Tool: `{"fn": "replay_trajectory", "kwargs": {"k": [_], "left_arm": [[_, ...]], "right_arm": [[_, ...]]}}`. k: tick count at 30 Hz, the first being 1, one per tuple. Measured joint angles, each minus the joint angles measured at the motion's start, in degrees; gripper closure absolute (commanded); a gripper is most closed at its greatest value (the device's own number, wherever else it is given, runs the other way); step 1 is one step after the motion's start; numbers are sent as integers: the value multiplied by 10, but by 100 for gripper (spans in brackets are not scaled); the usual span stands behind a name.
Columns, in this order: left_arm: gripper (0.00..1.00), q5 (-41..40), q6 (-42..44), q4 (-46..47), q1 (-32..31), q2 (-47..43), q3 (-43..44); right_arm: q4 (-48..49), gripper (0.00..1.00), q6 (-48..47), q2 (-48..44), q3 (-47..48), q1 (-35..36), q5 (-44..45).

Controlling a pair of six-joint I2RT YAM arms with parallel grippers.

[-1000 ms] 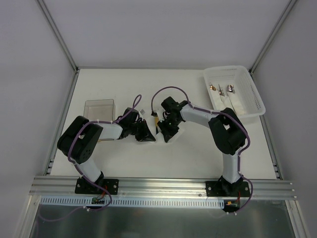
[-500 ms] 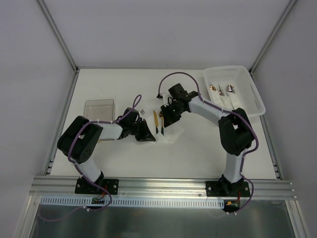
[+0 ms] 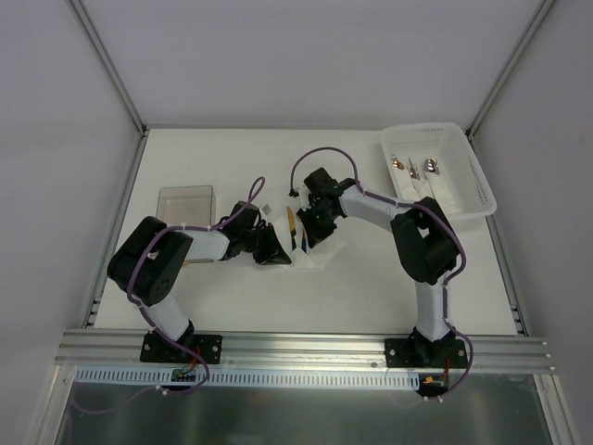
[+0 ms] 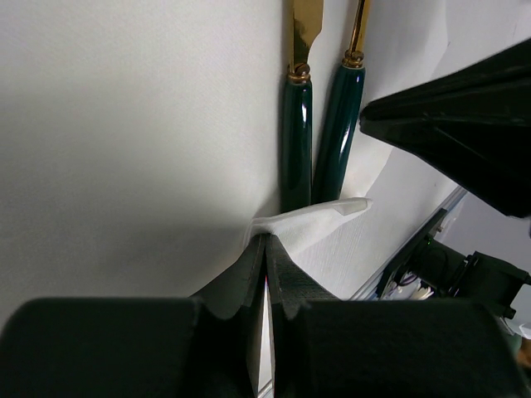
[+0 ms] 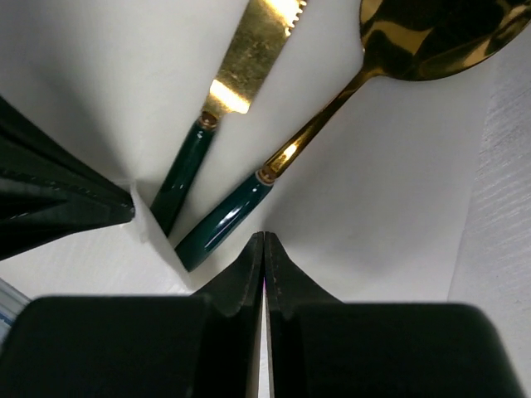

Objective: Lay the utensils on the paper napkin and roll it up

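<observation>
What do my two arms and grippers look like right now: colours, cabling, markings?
The left arm and right arm have white tubular links between bulky black joint housings, on black base plates bolted to an aluminium rail. A purple cable loops along each. The left gripper and right gripper are matte black, with wedge-shaped fingers tapering to thin tips. No markings show.

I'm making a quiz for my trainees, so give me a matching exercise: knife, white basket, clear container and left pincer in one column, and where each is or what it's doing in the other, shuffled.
1 knife
2 white basket
3 clear container
4 left pincer

A far right corner of the table
B shut on the napkin, at its corner
C left side of the table
D on the napkin, beside the spoon

Pairs: 1-D, 2-A, 3-C, 4-B
</observation>
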Motion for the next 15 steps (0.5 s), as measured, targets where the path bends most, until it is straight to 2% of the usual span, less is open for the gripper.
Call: {"fn": "replay_trajectory", "kwargs": {"k": [7, 15], "left_arm": [[97, 0, 0, 0, 0, 0, 0], [97, 0, 0, 0, 0, 0, 0]], "right_arm": [[-3, 96, 12, 22, 13, 0, 12], [-7, 88, 26, 24, 16, 1, 11]]}}
